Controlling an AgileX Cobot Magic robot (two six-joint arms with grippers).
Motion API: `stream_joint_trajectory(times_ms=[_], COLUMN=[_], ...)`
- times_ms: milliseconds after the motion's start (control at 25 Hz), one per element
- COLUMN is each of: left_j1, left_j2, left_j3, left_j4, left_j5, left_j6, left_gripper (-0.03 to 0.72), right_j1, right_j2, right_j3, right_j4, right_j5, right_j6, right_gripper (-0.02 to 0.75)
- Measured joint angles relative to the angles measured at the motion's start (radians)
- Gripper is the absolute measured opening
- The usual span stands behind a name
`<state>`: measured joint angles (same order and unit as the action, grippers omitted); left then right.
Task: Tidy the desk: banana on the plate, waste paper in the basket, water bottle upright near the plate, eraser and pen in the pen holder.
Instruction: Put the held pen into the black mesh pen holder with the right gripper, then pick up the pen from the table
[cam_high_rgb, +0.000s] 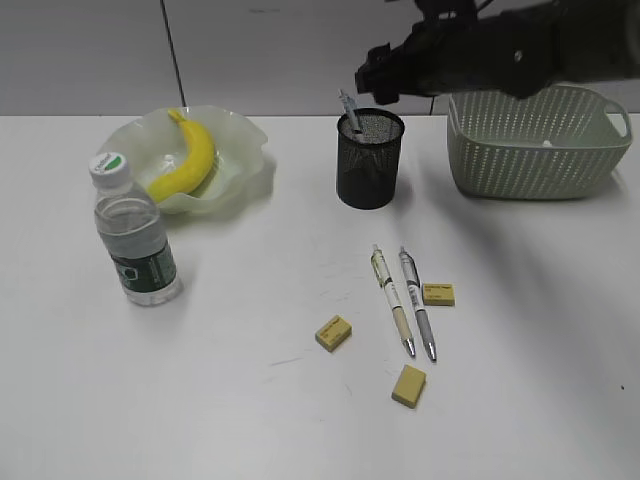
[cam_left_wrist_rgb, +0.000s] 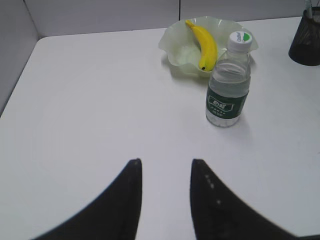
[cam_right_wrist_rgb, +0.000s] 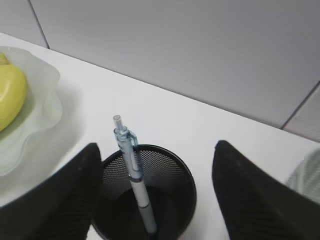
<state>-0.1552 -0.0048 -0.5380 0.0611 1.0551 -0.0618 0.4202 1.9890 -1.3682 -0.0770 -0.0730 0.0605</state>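
- At the far left, the banana (cam_high_rgb: 190, 155) is seen lying in the plate (cam_high_rgb: 245, 160), so that step is judged done.
- Just near of the plate, the water bottle (cam_high_rgb: 135, 235) is found standing upright on the desk (cam_high_rgb: 200, 400), cap up; this step is also judged done.
- The left gripper (cam_left_wrist_rgb: 165, 190) is seen only in its own wrist view, held above bare desk near of the bottle, its jaws spread and nothing held between them.
- In the middle, at the far side, the pen holder (cam_high_rgb: 370, 160) is found standing with one pen (cam_high_rgb: 350, 112) already leaning inside it.
- The right gripper (cam_right_wrist_rgb: 155, 200) is held directly above the pen holder, its jaws spread wide to either side of the cup and nothing gripped; the step in hand is judged to be the dropping of a pen into the holder.
- Near of the holder, two more pens (cam_high_rgb: 405, 300) are seen lying side by side on the desk, with three yellow erasers (cam_high_rgb: 333, 332) scattered around them.
- The next move is judged to call for the right arm to be brought down to these loose items, one at a time.
- At the far right, the basket (cam_high_rgb: 540, 145) is seen standing; a small white speck shows inside, but whether the waste paper is there cannot be told.
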Motion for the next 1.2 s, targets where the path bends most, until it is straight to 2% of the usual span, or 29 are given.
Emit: stream_joint_trajectory(times_ms=[80, 240, 440, 720, 880, 1080, 1200], left_j1=[0.0, 0.0, 0.0, 0.0, 0.0, 0.0, 0.0], left_j2=[0.0, 0.0, 0.002, 0.006, 0.014, 0.103, 0.229], left_j3=[0.0, 0.0, 0.0, 0.0, 0.0, -0.025, -0.056], left_j4=[0.0, 0.0, 0.0, 0.0, 0.0, -0.009, -0.061], left_j5=[0.0, 0.0, 0.0, 0.0, -0.001, -0.075, -0.189], left_j6=[0.0, 0.0, 0.0, 0.0, 0.0, 0.019, 0.073], left_gripper=[0.247, 0.247, 0.247, 0.246, 0.246, 0.246, 0.246], right_j1=[0.0, 0.005, 0.005, 0.005, 0.005, 0.005, 0.005], right_j2=[-0.091, -0.318, -0.656, -1.253, -1.581, -1.909, -1.991], right_j3=[0.001, 0.064, 0.317, 0.648, 0.733, 0.8, 0.824], right_j4=[-0.022, -0.089, -0.096, -0.053, 0.0, 0.014, 0.0], right_j5=[0.128, 0.442, 0.798, 1.137, 1.244, 1.248, 1.215], right_j6=[0.0, 0.0, 0.035, 0.062, 0.065, 0.065, 0.065], right_gripper=[0.54, 0.473, 0.389, 0.314, 0.293, 0.286, 0.286])
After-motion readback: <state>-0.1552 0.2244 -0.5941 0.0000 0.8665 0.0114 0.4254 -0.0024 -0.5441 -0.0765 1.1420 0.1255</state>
